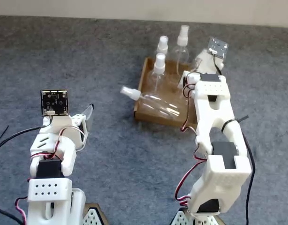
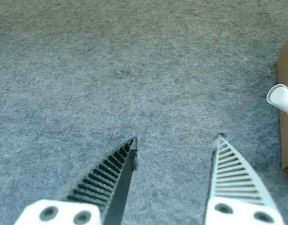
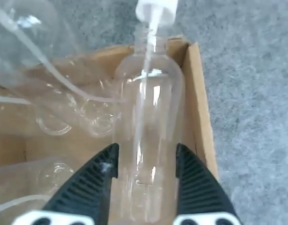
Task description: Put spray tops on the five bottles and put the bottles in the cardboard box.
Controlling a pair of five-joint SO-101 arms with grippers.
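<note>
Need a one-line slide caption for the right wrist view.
Right gripper grips a spray-topped bottle in the box corner, beside other bottles.

Left arm (image 1: 52,154) reaching partway forward, right arm (image 1: 214,112) stretched far forward.
Points the left gripper (image 2: 176,138) down and ahead with both fingers spread wide apart; pitches the right wrist downward and clamps the right gripper (image 3: 147,149) on both sides of a bottle (image 3: 148,93).

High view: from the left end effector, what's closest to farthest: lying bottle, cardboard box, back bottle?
1. Lying clear plastic bottle with white spray top: pokes out leftward.
2. Brown cardboard box: left wall just behind.
3. Rearmost clear plastic bottle: back right.
</note>
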